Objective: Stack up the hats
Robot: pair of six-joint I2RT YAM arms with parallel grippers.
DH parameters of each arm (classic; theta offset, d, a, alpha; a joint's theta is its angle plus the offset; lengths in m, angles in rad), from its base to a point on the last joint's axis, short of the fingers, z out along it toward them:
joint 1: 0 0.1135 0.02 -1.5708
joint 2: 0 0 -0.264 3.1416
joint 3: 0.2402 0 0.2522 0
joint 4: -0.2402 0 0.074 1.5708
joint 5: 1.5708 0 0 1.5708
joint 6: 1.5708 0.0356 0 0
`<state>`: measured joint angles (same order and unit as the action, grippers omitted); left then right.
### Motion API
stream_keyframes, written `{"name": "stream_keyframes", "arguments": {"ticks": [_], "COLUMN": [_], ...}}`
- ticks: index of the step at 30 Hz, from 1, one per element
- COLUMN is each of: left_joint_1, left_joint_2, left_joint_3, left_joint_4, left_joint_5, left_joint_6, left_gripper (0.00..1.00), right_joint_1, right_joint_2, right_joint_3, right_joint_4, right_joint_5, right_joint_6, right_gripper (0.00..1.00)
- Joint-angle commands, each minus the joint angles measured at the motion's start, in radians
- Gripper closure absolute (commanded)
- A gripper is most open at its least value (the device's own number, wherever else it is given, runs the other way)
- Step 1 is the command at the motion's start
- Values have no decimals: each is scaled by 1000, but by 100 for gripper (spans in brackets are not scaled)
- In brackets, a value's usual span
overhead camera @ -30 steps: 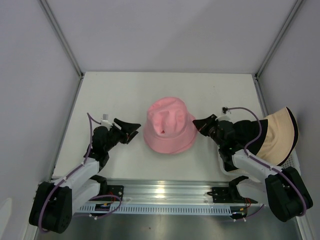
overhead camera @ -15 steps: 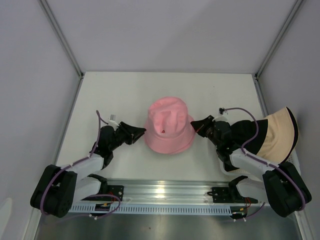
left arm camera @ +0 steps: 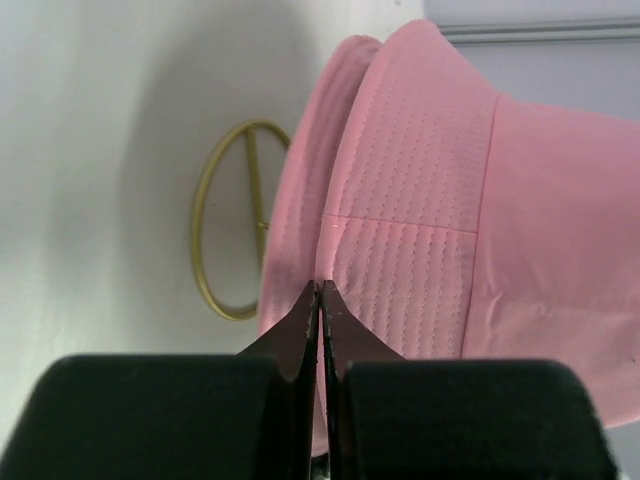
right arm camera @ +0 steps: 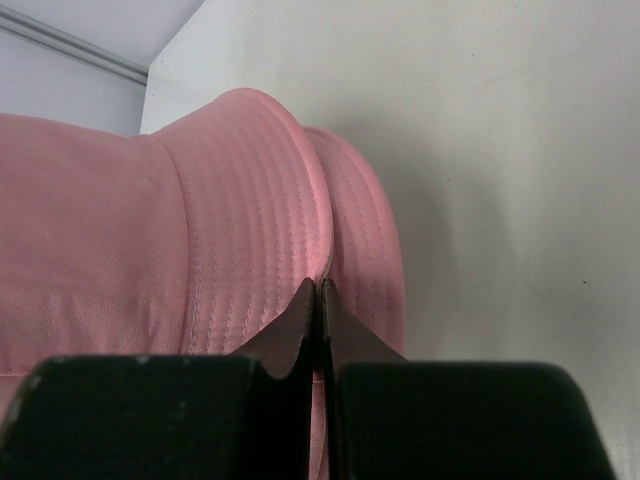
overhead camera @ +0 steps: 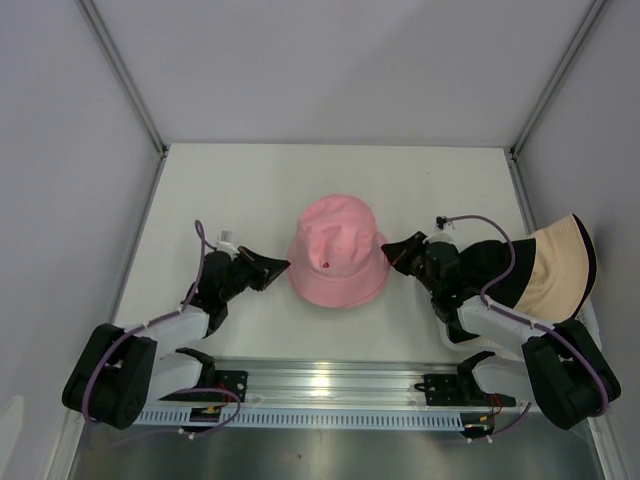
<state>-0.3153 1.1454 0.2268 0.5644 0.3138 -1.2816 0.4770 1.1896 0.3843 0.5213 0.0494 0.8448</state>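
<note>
The pink hats [overhead camera: 337, 250] sit stacked mid-surface [overhead camera: 250, 190], and my wrist views show two brims. My left claw [overhead camera: 283, 266] and right claw [overhead camera: 388, 247] are both pressed together, tips touching opposite brim edges. I cannot tell whether fabric is nipped between. The beige hat [overhead camera: 555, 270] lies over the black hat [overhead camera: 490, 262] at far right.

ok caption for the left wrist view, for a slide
left claw pinched shut on the pink hat at its brim edge, a yellowish loop on the white table beside it
</note>
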Motion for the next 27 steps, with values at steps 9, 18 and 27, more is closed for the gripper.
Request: {"name": "stream_keyframes", "arguments": {"ticks": [9,18,27], "left_joint_1": [-50,-53,-50], "left_joint_2": [17,-150,-432], "left_joint_3": [49,132,386], "left_joint_4": [-213,-421,-882], "left_joint_5": [-203,-246,-493], "left_joint_6": [234,388,564], "left_gripper": [99,96,0], "right_joint_1": [17,23,-182], "right_joint_2": [36,-97,-136], "right_joint_3": [48,296,878], "right_joint_4": [-75,-481,-1214], "right_joint_5": [90,163,469], "right_joint_6": [-124,-321,-510], "right_gripper": [100,4,1]}}
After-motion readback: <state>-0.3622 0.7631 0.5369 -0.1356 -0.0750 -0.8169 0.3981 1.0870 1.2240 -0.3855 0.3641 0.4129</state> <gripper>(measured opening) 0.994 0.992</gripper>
